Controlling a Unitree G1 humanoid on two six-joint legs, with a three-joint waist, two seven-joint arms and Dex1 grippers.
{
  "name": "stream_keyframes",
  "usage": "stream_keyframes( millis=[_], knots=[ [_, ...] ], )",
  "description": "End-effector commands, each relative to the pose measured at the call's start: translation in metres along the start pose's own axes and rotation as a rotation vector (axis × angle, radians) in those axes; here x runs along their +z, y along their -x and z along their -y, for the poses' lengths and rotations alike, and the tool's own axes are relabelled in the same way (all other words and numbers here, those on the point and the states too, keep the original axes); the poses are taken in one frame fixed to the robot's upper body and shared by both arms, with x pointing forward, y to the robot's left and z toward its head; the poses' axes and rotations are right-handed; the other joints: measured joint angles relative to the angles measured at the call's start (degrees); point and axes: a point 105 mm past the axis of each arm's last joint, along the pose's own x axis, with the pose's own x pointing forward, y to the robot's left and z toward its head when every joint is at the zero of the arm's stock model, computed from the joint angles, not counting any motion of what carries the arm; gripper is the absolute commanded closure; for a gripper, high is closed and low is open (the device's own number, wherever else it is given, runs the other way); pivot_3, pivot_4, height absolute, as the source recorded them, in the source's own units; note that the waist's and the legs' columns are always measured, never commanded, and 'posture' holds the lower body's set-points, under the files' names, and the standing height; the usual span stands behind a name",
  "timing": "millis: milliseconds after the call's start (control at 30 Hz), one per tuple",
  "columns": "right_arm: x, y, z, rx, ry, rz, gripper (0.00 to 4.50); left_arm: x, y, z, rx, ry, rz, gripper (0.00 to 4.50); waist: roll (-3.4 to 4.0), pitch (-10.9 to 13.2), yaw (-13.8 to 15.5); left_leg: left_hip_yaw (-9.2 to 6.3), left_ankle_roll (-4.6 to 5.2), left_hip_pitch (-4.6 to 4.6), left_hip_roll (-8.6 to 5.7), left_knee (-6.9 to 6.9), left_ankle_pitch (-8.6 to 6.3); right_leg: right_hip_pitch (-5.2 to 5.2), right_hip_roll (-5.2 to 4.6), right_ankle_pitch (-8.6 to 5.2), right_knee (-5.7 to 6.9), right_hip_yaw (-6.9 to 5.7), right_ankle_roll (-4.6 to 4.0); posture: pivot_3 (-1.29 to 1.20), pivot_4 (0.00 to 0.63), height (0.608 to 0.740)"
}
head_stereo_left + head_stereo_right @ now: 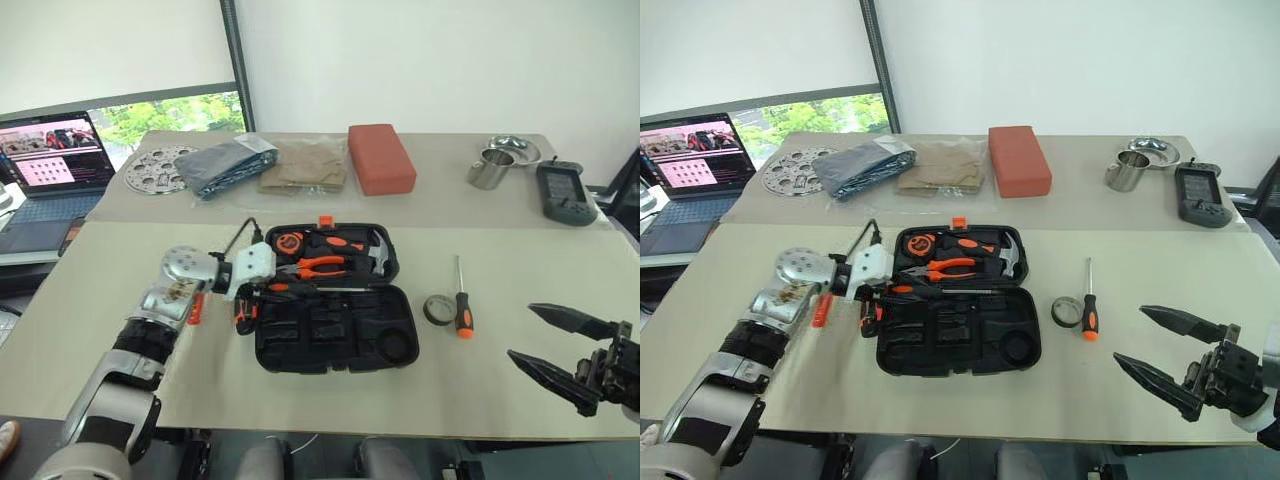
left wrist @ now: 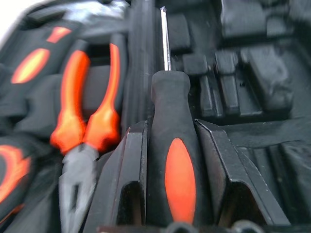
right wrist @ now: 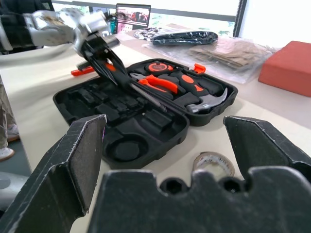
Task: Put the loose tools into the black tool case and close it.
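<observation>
Black case: the black tool case lies open at frame centre, lid half holding orange-handled pliers and a hammer.
Left wrist view: close up, the left gripper clenched on a long screwdriver, its shaft over the recesses — pliers alongside.
Head views: left arm reaches in from lower left to the case's left edge; second screwdriver and tape roll lie right of the case.
Right gripper: lower right, released, fingers spread wide, level above the table.
Right wrist view: case and tape roll between its fingers.
</observation>
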Motion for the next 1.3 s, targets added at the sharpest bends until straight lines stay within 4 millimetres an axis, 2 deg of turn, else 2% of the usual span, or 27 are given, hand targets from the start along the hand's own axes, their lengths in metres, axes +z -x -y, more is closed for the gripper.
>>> stream_keyframes(
  millis=[33,467,600,733,833,867,933,967,1100,1200,1267,1300],
  knots=[
    [0.010,0.005,-0.004,-0.028,0.070,0.015,0.00,0.003,-0.007,-0.006,0.001,-0.029,-0.031,3.50,0.01,0.0,0.0,-0.01,0.00,0.02,-0.01,0.01,0.00,0.00,0.00,-0.02,0.02,-0.01,0.03,0.00,0.150,0.740],
    [0.010,0.011,-0.006,-0.061,0.085,0.012,0.00,-0.014,-0.010,0.015,-0.115,0.032,-0.134,3.50,0.15,-0.1,-0.1,-0.02,0.00,0.24,-0.02,0.08,0.00,0.17,0.00,-0.06,0.13,0.01,0.09,0.00,0.150,0.740],
    [0.011,0.009,-0.006,-0.059,0.086,0.016,0.00,-0.022,-0.010,0.015,-0.087,0.074,-0.167,3.50,0.15,-0.1,-0.1,-0.02,0.00,0.24,-0.02,0.08,0.00,0.18,-0.01,-0.06,0.13,0.02,0.09,0.00,0.150,0.740],
    [0.011,0.008,-0.006,-0.059,0.086,0.017,0.00,-0.023,-0.009,0.019,-0.097,0.112,-0.179,3.50,0.15,-0.1,-0.2,-0.04,0.00,0.37,-0.01,0.08,0.01,0.34,-0.01,-0.07,0.16,0.03,0.11,0.00,0.150,0.740],
    [0.012,0.007,-0.005,-0.060,0.086,0.017,0.00,-0.023,-0.008,0.015,-0.055,0.133,-0.177,3.50,0.15,-0.1,-0.2,-0.04,0.00,0.48,0.03,0.08,0.00,0.47,-0.01,-0.10,0.16,0.02,0.12,0.00,0.150,0.740],
    [0.012,0.007,-0.005,-0.059,0.087,0.017,0.00,-0.023,-0.008,0.012,-0.035,0.142,-0.173,2.70,0.16,-0.1,-0.2,-0.05,0.00,0.49,0.03,0.08,0.00,0.49,-0.01,-0.10,0.16,0.02,0.12,0.00,0.150,0.740],
    [0.012,0.006,-0.004,-0.058,0.088,0.019,0.00,-0.023,-0.008,0.006,0.010,0.149,-0.181,2.25,0.18,-0.1,-0.2,-0.05,0.00,0.49,0.02,0.08,0.00,0.49,-0.01,-0.10,0.16,0.04,0.12,0.00,0.150,0.740],
    [0.012,0.005,-0.003,-0.057,0.088,0.020,0.00,-0.024,-0.008,0.005,0.020,0.158,-0.189,1.80,0.17,-0.1,-0.1,-0.07,0.00,0.51,0.03,0.08,0.01,0.52,-0.02,-0.10,0.17,0.02,0.12,0.00,0.150,0.740],
    [0.012,0.004,-0.003,-0.056,0.087,0.022,0.00,-0.028,-0.006,0.006,0.030,0.159,-0.219,0.54,0.19,-0.1,0.1,-0.13,0.06,0.56,0.03,0.22,0.04,0.64,-0.04,-0.19,0.22,-0.02,0.28,0.00,0.150,0.740],
    [0.012,0.004,-0.002,-0.055,0.087,0.021,0.00,-0.025,-0.004,0.002,0.056,0.147,-0.210,0.02,0.22,-0.1,0.1,-0.15,0.06,0.56,0.06,0.41,0.04,0.70,-0.06,-0.22,0.30,-0.03,0.33,0.00,0.150,0.740],
    [0.012,0.005,-0.002,-0.054,0.087,0.020,0.00,-0.017,0.000,-0.005,0.080,0.104,-0.205,0.02,0.22,-0.1,0.0,-0.15,0.06,0.55,0.07,0.48,0.04,0.72,-0.10,-0.22,0.30,-0.02,0.38,0.00,0.150,0.740],
    [0.012,0.005,-0.001,-0.054,0.088,0.020,0.00,-0.004,0.004,-0.012,0.102,0.087,-0.172,0.02,0.22,-0.1,0.0,-0.15,0.06,0.55,0.07,0.49,0.04,0.72,-0.11,-0.21,0.30,-0.02,0.40,0.00,0.150,0.740]
  ],
)
